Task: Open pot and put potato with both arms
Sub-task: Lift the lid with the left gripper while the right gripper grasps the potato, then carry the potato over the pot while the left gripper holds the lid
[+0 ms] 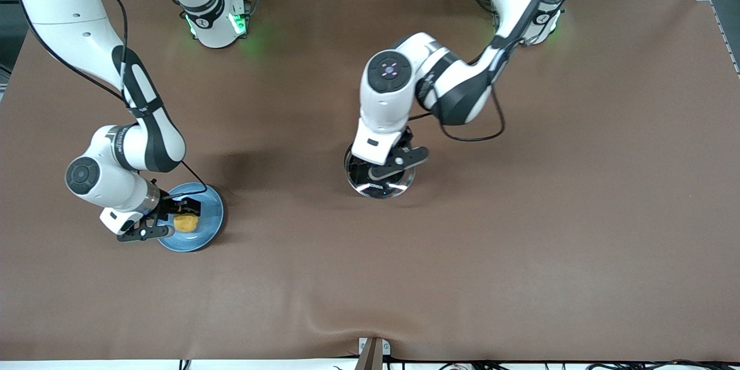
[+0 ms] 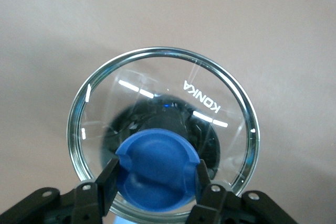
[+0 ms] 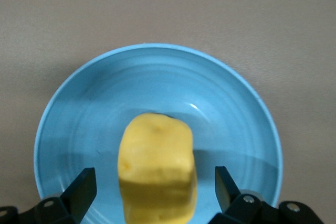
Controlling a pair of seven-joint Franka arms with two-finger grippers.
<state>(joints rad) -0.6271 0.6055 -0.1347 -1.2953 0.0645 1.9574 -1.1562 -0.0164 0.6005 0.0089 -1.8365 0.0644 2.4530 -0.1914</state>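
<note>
The left claw (image 2: 155, 178) is clamped on the blue knob (image 2: 156, 169) of the clear glass lid (image 2: 163, 129) (white lettering on the glass), which is held in the air above the black pot (image 1: 380, 176) at the centre of the front view. The right claw (image 3: 155, 184) stands wide apart, its fingers (image 3: 81, 190) on either side of the potato (image 3: 156, 171), a yellow-orange lump lying on a light-blue plate (image 3: 157, 87) at the lower left of the front view, on the brown desk (image 1: 520, 214).

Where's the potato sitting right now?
The potato lies on the light-blue plate toward the right arm's end of the table, between the open fingers of the right gripper.
</note>
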